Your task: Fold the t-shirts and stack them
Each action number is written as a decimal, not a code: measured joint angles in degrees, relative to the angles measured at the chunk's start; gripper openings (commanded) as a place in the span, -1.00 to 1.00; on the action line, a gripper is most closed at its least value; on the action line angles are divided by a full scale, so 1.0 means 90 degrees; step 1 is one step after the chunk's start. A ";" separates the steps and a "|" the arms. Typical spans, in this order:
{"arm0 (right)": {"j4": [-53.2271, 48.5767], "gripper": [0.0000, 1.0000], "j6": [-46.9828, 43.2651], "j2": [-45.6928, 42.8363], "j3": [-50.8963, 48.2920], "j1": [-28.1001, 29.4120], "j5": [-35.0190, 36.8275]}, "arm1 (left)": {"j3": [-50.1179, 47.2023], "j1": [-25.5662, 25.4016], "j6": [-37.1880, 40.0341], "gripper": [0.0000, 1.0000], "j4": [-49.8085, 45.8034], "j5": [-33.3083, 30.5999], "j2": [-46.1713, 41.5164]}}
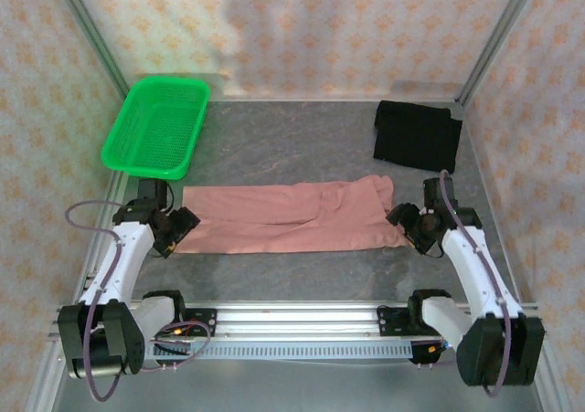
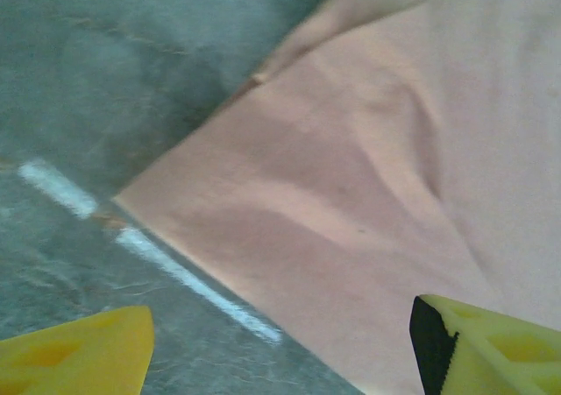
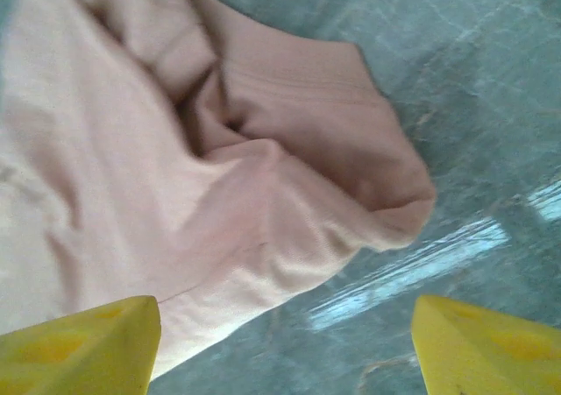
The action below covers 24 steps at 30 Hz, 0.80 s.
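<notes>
**Both jaws wide at the ends of the pink shirt**

My left gripper hangs over the left end of the salmon-pink t-shirt and my right gripper over its right end. Both are spread wide, with nothing between the yellow fingers.

The shirt lies as a long band across the middle of the table, parallel to the near edge. I judge the step in hand to be taking both ends to fold the band shorter.

To do that well, I should come down low and pinch every layer at once, not just the top sheet. Under my left wrist the cloth offers a flat, crisp corner, which is easy to catch. Under my right it is bunched into a soft, rounded lobe with deep creases, so I should bite well inside the edge there or the end may slip free. Lifting both ends evenly should keep the band square.

The cloth looks thin, matte and limp against the smooth, faintly glossy grey tabletop. The black t-shirt sits folded near the far right corner, and a green mesh basket stands at the far left corner.
</notes>
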 measured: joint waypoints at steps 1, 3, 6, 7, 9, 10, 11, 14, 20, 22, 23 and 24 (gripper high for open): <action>0.0010 0.51 0.0078 -0.0165 0.0000 0.0080 -0.0044 | 0.0119 -0.0180 0.0051 0.56 0.0022 0.0005 0.0073; 0.0010 0.51 0.0272 -0.0372 0.0007 0.0369 -0.0080 | 0.0410 -0.0576 0.0182 0.55 0.0085 -0.0024 0.0296; 0.0056 0.51 0.0578 -0.0379 0.0017 0.0976 -0.0061 | 0.0889 -0.1163 0.0430 0.54 0.0180 -0.0214 0.0748; 0.0097 0.51 0.0695 -0.0335 0.0017 0.1214 -0.0032 | 0.1044 -0.1331 0.0522 0.53 0.0187 -0.0287 0.0896; 0.0175 0.50 0.0886 -0.0209 0.0017 0.1564 0.0029 | 0.1341 -0.1603 0.0726 0.50 0.0209 -0.0435 0.1190; 0.0231 0.49 0.0991 -0.0114 0.0017 0.1698 0.0056 | 0.1467 -0.1712 0.0811 0.47 0.0228 -0.0508 0.1326; 0.0287 0.48 0.1081 -0.0022 0.0017 0.1773 0.0097 | 0.1579 -0.1778 0.0894 0.41 0.0243 -0.0534 0.1460; 0.0624 0.45 0.1372 0.0299 -0.0029 0.1957 0.0279 | 0.1928 -0.1868 0.1105 0.29 0.0277 -0.0636 0.2008; 0.1588 0.37 0.1792 0.1319 -0.0189 0.2050 0.0566 | 0.2293 -0.1836 0.1219 0.18 0.0347 -0.0738 0.3339; 0.2047 0.35 0.2004 0.1729 -0.0355 0.2050 0.0668 | 0.2273 -0.1739 0.1161 0.18 0.0398 -0.0719 0.3793; 0.2195 0.34 0.2079 0.1889 -0.0413 0.2050 0.0704 | 0.2242 -0.1678 0.1110 0.18 0.0442 -0.0721 0.3946; 0.2346 0.33 0.2164 0.2101 -0.0457 0.2050 0.0746 | 0.2200 -0.1608 0.1044 0.18 0.0481 -0.0731 0.4073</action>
